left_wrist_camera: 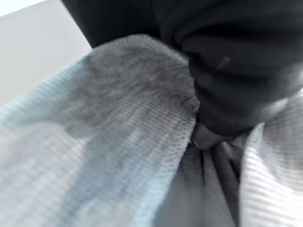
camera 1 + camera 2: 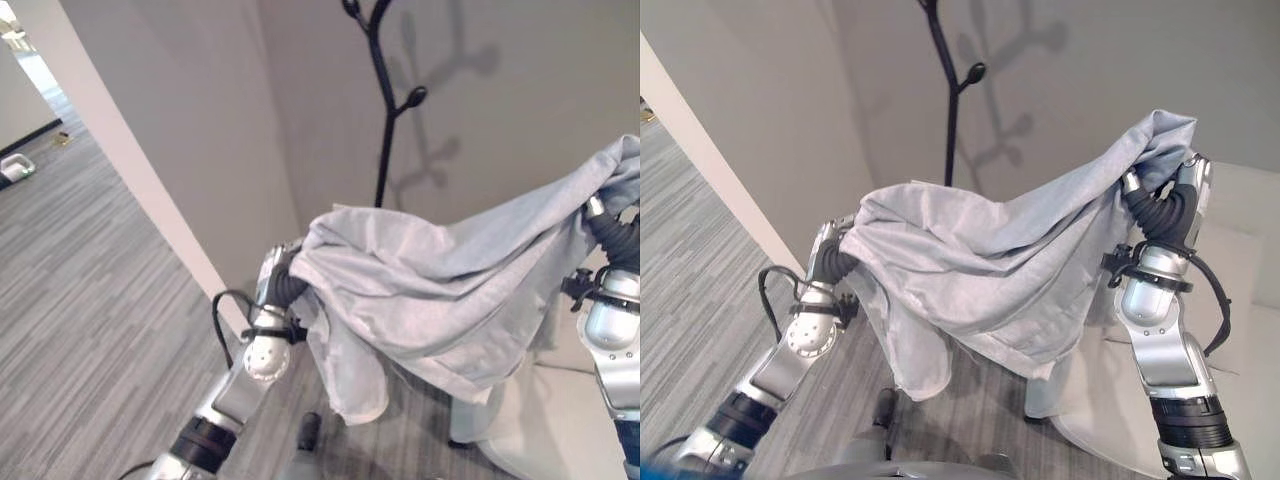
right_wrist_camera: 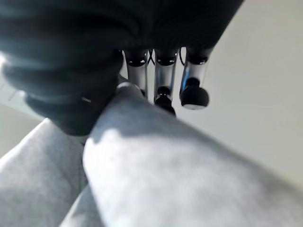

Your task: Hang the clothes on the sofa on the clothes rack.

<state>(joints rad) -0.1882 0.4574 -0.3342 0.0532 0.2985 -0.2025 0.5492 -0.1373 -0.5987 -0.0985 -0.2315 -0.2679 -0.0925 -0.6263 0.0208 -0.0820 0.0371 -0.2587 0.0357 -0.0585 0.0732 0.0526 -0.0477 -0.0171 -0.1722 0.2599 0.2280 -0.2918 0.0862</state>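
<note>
A light grey garment [image 2: 980,270] is lifted and stretched in the air between my two hands, its loose end drooping toward the floor. My left hand [image 2: 830,250] grips its left edge, and in the left wrist view the cloth [image 1: 118,142] bunches into the hand [image 1: 236,71]. My right hand [image 2: 1180,195] is higher and holds the other end. In the right wrist view its fingers [image 3: 163,82] curl over a fold of the cloth [image 3: 180,175]. The black clothes rack [image 2: 385,110] stands behind the garment near the wall corner, with its branch hooks above the cloth.
A white sofa [image 2: 1250,300] sits at the lower right under my right arm. Grey walls meet in a corner behind the rack. A white wall edge [image 2: 130,150] juts out on the left, beside grey striped carpet [image 2: 80,300].
</note>
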